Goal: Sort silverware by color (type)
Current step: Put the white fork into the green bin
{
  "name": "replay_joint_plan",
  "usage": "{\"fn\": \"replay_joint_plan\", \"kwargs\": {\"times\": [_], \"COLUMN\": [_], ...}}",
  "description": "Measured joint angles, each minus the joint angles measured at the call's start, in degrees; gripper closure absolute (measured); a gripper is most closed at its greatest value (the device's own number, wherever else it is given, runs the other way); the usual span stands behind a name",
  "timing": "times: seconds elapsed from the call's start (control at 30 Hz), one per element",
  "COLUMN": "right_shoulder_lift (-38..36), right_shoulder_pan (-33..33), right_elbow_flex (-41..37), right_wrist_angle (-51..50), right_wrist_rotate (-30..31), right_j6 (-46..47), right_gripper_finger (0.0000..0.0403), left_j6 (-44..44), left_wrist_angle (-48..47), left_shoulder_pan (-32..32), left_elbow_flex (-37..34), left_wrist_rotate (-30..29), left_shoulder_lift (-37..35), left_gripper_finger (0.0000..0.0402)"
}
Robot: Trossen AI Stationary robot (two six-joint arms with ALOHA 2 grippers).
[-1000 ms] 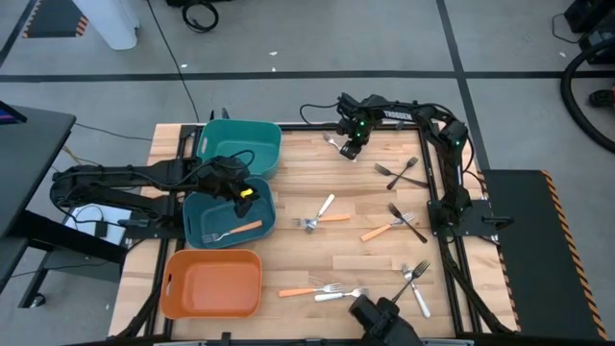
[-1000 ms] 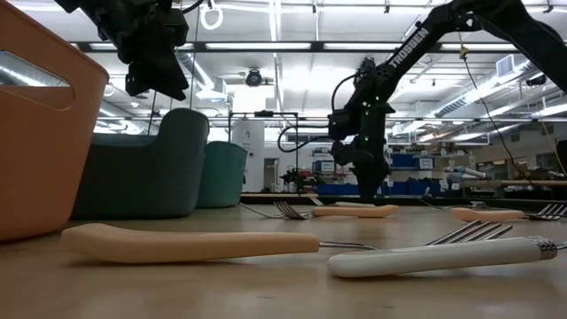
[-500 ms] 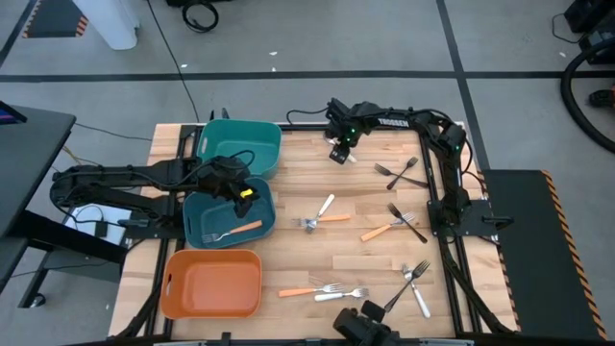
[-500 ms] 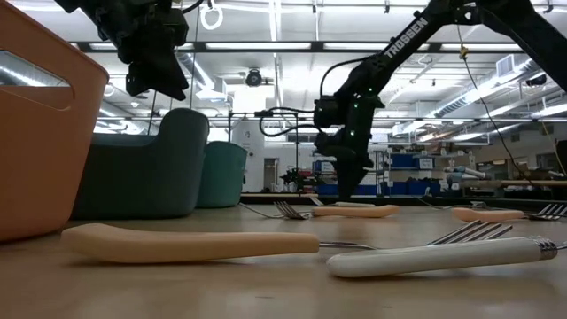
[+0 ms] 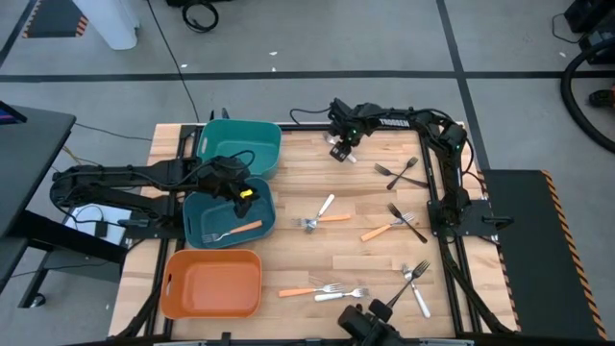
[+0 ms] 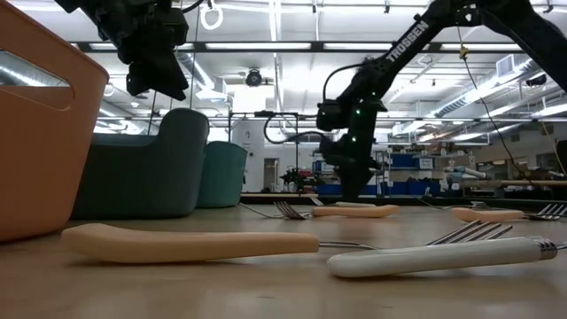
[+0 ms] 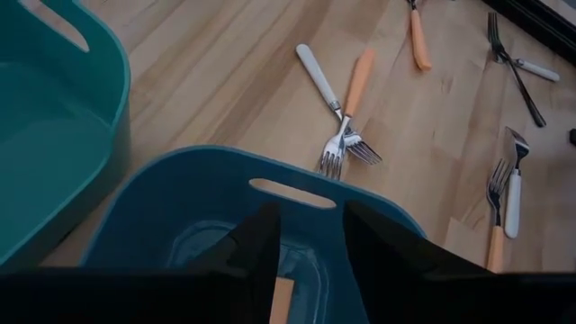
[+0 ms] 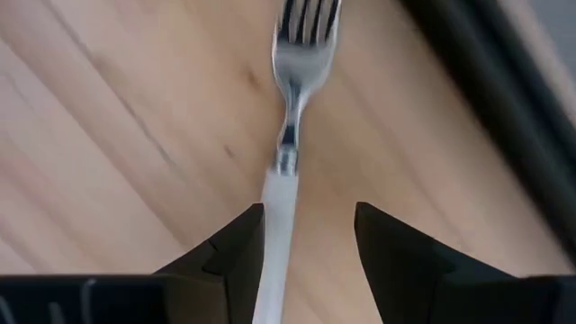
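Table (image 5: pixel 288 173): right wrist alone shows white-handled fork (image 8: pixel 286 144) between open right pincer (image 8: pixel 301 236)

Wooden table (image 5: pixel 307 183), three bins (image 5: pixel 211 284), scattered forks (image 5: pixel 327 290)

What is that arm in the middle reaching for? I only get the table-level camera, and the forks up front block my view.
Observer: A white-handled fork lying near the far edge of the table. The right gripper is open, with a finger on either side of the handle.
Operator: And the arm at the top left?
Observer: That's the left gripper, open above the blue bin.
Operator: Is anything in that bin?
Observer: One orange-handled fork lies on its floor.
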Motion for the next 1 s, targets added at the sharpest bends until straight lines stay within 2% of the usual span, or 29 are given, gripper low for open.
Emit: {"fn": "replay_joint_plan", "kwargs": {"times": [0.1,0.4,0.53,0.7,1.0], "right_shoulder_lift": [-0.1,-0.5,-0.6,-0.5,-1.0], "right_shoulder_pan": [-0.2,-0.2,-0.5,-0.5,-0.7], "right_elbow_flex": [-1.7,-4.7,-6.3,-6.5,-5.3], "right_wrist_angle": [0.3,3.6,4.6,4.4,1.9], "right_wrist_rotate": [-1.6,-0.2,-0.5,-0.6,-5.5], "right_j6": [0.0,1.0,2.8,2.9,3.8], "right_gripper_finger": [0.0222,0.0228,0.0263,0.0353,0.0357], "left_j6": [0.0,0.0,0.0,0.0,0.0], "left_wrist_angle": [0.0,0.0,0.0,0.0,0.0], "left_shoulder_pan": [0.0,0.0,0.0,0.0,0.0], "left_elbow_flex": [0.0,0.0,0.0,0.0,0.0], "left_wrist_rotate": [0.0,0.0,0.0,0.0,0.0], "left_shoulder_lift": [0.0,0.0,0.0,0.0,0.0], "left_gripper_finger": [0.0269,0.0269,0.0269,0.0269,0.0269]}}
